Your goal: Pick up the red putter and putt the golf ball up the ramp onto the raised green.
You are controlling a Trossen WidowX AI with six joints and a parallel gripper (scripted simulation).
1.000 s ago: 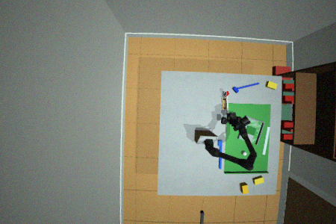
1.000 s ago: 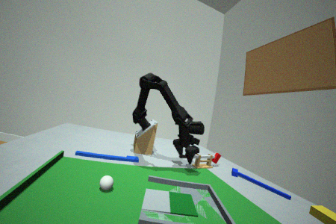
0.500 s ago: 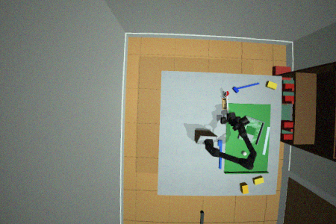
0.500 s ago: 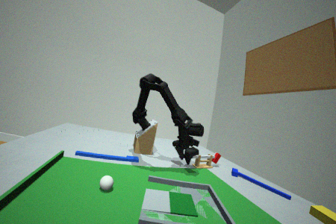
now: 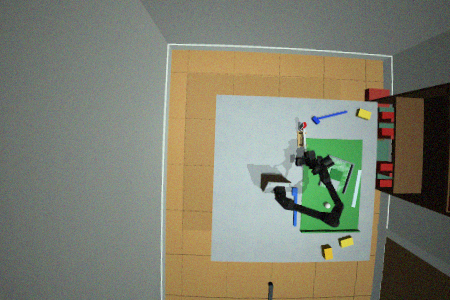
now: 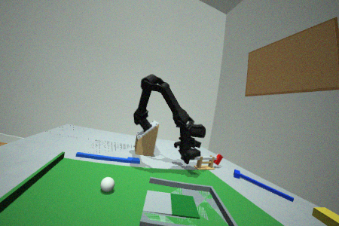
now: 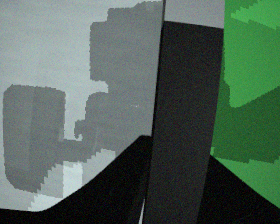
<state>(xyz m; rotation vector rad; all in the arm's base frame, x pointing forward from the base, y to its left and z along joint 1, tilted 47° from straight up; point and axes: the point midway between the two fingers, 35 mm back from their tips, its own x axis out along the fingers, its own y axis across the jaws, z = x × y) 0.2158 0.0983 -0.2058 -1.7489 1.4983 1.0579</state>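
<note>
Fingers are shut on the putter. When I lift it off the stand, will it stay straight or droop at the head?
Likely straight: the putter looks like a stiff rod. The gripper holds the handle end, away from the red head, so it may pivot head-down. It could also drag the light-looking stand.
</note>
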